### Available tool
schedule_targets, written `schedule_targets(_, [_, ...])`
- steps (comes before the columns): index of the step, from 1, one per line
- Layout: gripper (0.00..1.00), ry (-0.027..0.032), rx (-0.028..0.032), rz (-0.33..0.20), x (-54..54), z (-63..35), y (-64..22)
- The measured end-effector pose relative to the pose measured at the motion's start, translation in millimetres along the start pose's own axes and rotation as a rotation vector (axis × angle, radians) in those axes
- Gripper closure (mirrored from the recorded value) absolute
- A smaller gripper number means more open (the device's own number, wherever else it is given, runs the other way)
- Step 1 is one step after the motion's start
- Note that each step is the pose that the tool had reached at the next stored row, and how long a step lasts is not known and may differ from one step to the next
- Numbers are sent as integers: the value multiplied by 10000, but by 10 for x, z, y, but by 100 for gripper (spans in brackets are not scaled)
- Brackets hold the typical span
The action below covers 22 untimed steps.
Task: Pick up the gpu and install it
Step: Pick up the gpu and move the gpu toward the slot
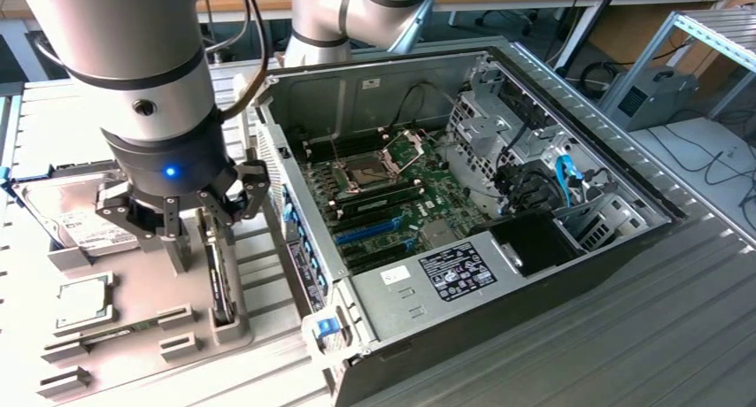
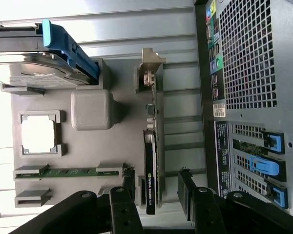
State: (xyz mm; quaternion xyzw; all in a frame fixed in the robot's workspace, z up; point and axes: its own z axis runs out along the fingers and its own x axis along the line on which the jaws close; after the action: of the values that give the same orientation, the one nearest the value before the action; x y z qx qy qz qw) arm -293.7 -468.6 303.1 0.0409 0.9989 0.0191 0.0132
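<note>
The gpu (image 2: pixel 151 168) is a slim black card standing on edge in a slot of the grey fixture plate (image 2: pixel 122 146), with its silver bracket (image 2: pixel 149 73) at the far end. My gripper (image 2: pixel 157 187) is open, with one black finger (image 2: pixel 129 185) on each side of the card's near end and a gap on both sides. In the exterior view the gripper (image 1: pixel 201 226) hangs just over the gpu (image 1: pixel 219 283), to the left of the open computer case (image 1: pixel 590 248).
On the fixture lie a hard drive (image 1: pixel 88 230), a square CPU (image 1: pixel 81 303) and a green RAM stick (image 2: pixel 68 171). The motherboard (image 1: pixel 390 199) with blue slots (image 1: pixel 372 230) lies inside the case. The case's perforated rear wall (image 2: pixel 249 58) stands close beside the gpu.
</note>
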Motion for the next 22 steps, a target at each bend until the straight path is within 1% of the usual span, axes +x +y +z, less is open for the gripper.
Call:
schedule_targets(5, [52,0,0,1,8,70,63])
schedule_targets(13, [52,1,2,5,26,217,127])
schedule_targets(18, [52,0,0,5,48,285,190])
schedule_targets(22, [52,-1,0,4,56,352,209])
